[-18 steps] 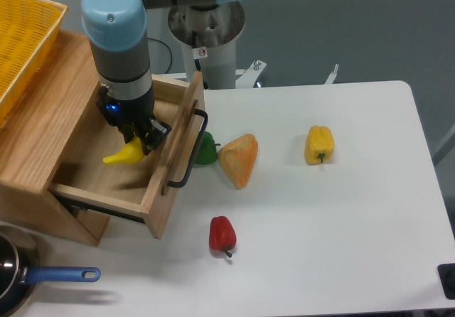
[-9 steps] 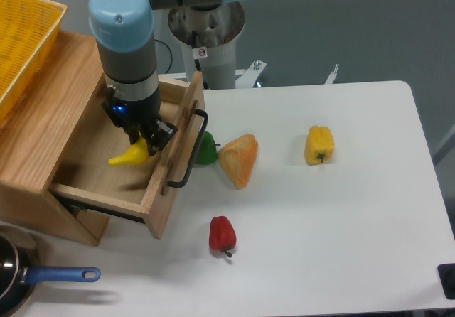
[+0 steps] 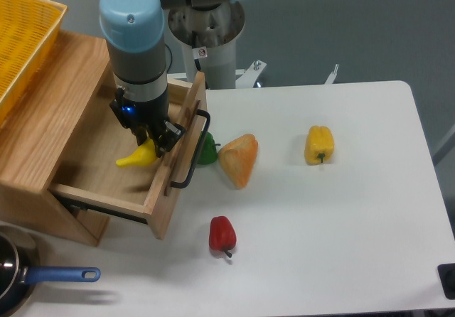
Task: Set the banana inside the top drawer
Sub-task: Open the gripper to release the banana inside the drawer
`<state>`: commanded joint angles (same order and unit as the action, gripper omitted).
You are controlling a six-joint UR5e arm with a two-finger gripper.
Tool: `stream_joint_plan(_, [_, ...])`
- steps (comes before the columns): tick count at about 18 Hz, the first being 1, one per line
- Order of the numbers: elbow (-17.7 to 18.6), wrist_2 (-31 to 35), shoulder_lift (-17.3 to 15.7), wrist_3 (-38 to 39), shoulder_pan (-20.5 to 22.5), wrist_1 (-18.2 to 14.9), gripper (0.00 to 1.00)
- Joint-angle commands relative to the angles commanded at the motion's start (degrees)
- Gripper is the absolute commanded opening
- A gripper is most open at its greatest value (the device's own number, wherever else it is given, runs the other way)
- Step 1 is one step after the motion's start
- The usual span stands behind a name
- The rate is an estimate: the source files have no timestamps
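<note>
One fixed camera view is given. Most of the task appears done: the banana (image 3: 136, 158) is held clamped in the gripper (image 3: 151, 146) inside the pulled-out top drawer (image 3: 106, 171), near its front panel. Whether it rests on the drawer floor cannot be told. Release and withdrawal are judged to remain.

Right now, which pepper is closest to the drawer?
The green pepper. It sits right beside the top drawer's black handle, partly hidden behind it. The red pepper and yellow pepper sit farther out.
</note>
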<state>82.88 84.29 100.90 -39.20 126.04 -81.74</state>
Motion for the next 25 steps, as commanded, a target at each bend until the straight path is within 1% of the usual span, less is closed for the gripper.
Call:
stream_joint_plan(15, [0.5,-0.1,0.2,0.3,-0.6,0.0,0.45])
stream_joint_plan(20, [0.5,-0.3,0.0,0.1,-0.6,0.0,0.57])
stream_joint_plan(25, [0.4,-0.4,-0.3,0.1,-0.6,0.0,0.58])
